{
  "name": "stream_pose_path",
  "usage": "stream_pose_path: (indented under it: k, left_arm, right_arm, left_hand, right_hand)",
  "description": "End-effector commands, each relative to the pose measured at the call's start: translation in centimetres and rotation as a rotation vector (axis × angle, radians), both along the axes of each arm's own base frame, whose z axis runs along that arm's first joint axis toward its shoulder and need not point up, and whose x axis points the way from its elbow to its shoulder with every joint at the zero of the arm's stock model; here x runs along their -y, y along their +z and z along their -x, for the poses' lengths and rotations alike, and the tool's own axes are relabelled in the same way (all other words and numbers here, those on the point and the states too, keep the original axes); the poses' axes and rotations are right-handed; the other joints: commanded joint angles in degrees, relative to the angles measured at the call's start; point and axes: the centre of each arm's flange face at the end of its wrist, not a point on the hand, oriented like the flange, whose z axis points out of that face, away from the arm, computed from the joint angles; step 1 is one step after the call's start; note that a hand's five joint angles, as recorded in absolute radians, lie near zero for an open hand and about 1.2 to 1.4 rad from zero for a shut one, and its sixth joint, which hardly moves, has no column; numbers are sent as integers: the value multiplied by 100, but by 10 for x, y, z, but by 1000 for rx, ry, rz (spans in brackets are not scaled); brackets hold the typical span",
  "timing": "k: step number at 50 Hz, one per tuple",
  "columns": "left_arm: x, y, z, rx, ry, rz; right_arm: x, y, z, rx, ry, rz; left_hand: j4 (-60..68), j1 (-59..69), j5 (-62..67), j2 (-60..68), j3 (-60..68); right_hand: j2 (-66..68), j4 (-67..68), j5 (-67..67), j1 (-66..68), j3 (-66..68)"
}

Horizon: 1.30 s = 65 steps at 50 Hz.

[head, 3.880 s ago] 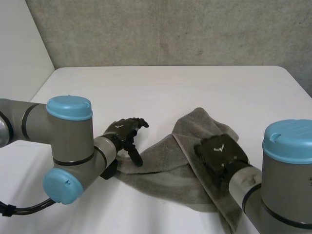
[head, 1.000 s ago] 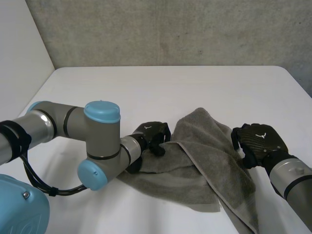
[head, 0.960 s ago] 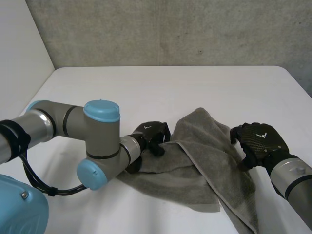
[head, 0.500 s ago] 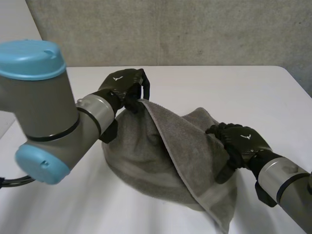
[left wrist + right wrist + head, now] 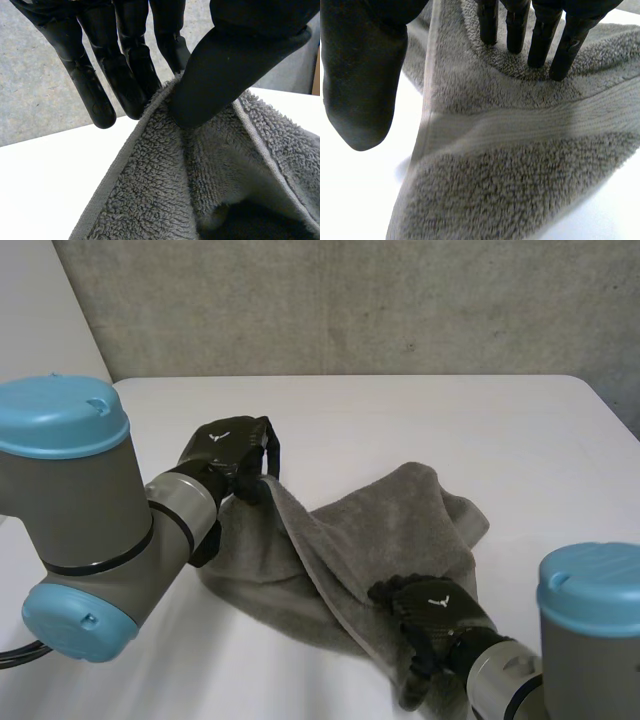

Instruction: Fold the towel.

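A grey towel lies rumpled on the white table. Its left corner is lifted off the surface. My left hand is shut on that corner. In the left wrist view the thumb pinches the towel's hem against the fingers. My right hand rests on the towel's near right part. In the right wrist view its straight fingers press into the pile of the towel, while the thumb stands apart beside the towel's edge.
A concrete wall runs behind the table's far edge. My left arm's joint rises at the near left and my right arm's joint at the near right. Bare table lies beyond the towel.
My left hand has come down and to the left with the towel's corner still pinched. My right hand has slid along the towel to its near right part.
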Motion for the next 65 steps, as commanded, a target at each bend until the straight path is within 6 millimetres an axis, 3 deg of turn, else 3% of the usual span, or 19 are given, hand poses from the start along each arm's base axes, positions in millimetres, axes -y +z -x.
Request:
stream_pose_path:
  k: [1, 10, 12, 13, 15, 18, 21, 23, 26, 36, 40, 42, 47, 51, 58, 60, 61, 64, 65]
  left_arm:
    - [9, -8, 0, -3, 13, 3]
    - [24, -15, -8, 5, 53, -9]
    - [24, -15, -9, 5, 54, -9]
    - [24, -15, -9, 5, 56, -9]
    - [24, -15, -10, 7, 57, -13]
    - [24, -14, -11, 5, 61, -12]
    - [24, -12, -14, 4, 67, -11]
    - [25, -9, -15, -2, 67, -5]
    - [23, 1, -16, -14, 67, 18]
    - [15, 33, -20, -50, 62, 77]
    - [-1, 60, -29, -64, 62, 100]
    - [-8, 70, -32, -70, 59, 109]
    - [-28, 103, -43, -98, 57, 162]
    - [-43, 126, -53, -101, 59, 217]
    - [-43, 120, -58, 20, 61, 221]
    - [-35, 104, -56, 74, 56, 190]
    - [-35, 103, -56, 74, 56, 190]
    - [-7, 52, -42, 162, 42, 50]
    - [-7, 51, -42, 162, 42, 49]
  right_arm:
    - [-7, -15, -5, -52, 19, 24]
    - [1, -26, -9, -104, 39, 126]
    - [9, -25, -9, -134, 21, 221]
    - [9, -25, -9, -135, 20, 221]
    - [21, -17, -8, -153, -11, 326]
    - [26, -10, -8, -147, -19, 374]
    - [33, 21, -10, -105, -27, 481]
    - [48, 57, -7, -54, -57, 588]
    - [61, 87, -1, -33, -65, 660]
    - [78, 141, 16, -35, -36, 634]
    - [76, 160, 21, -25, -48, 619]
    - [68, 183, 25, 7, -53, 638]
    - [63, 212, 27, 41, -46, 689]
    - [64, 223, 29, 39, -40, 693]
    - [69, 221, 30, 20, -12, 632]
    - [89, 199, 24, 2, 11, 556]
    - [89, 198, 24, 2, 11, 556]
    - [117, 167, 13, -28, 30, 472]
    - [117, 167, 13, -28, 31, 471]
  left_hand:
    - [1022, 1135, 1106, 1028, 1033]
    - [1022, 1135, 1106, 1028, 1033]
    - [1022, 1135, 1106, 1028, 1033]
    - [1022, 1135, 1106, 1028, 1033]
    - [1022, 1135, 1106, 1028, 1033]
    - [1022, 1135, 1106, 1028, 1033]
    - [1022, 1135, 1106, 1028, 1033]
    - [1022, 1135, 1106, 1028, 1033]
    - [1022, 1135, 1106, 1028, 1033]
    - [1022, 1135, 1106, 1028, 1033]
    - [1022, 1135, 1106, 1028, 1033]
    - [1022, 1135, 1106, 1028, 1033]
    - [1022, 1135, 1106, 1028, 1033]
    - [1022, 1135, 1106, 1028, 1033]
    - [1022, 1135, 1106, 1028, 1033]
    - [1022, 1135, 1106, 1028, 1033]
    - [1022, 1135, 1106, 1028, 1033]
    - [1022, 1135, 1106, 1028, 1033]
    - [1022, 1135, 1106, 1028, 1033]
  right_hand:
    - [-491, -464, -314, -198, -334]
    - [-247, -220, -70, 45, -90]
    - [2210, 2237, 2388, 2503, 2368]
    - [2225, 2252, 2403, 2518, 2383]
    - [5723, 5750, 5900, 6015, 5880]
    - [6509, 6536, 6686, 6801, 6666]
    - [6509, 6536, 6686, 6802, 6666]
    - [6509, 6536, 6686, 6802, 6666]
    - [6509, 6536, 6686, 6802, 6666]
    - [6509, 6536, 6686, 6802, 6666]
    - [6509, 6536, 6686, 6802, 6666]
    - [6509, 6536, 6686, 6802, 6666]
    - [6509, 6536, 6686, 6802, 6666]
    - [6509, 6536, 6686, 6802, 6666]
    - [6509, 6536, 6686, 6802, 6666]
    - [6509, 6536, 6686, 6802, 6666]
    - [6509, 6536, 6686, 6802, 6666]
    - [6509, 6536, 6686, 6802, 6666]
    - [6509, 6536, 6686, 6802, 6666]
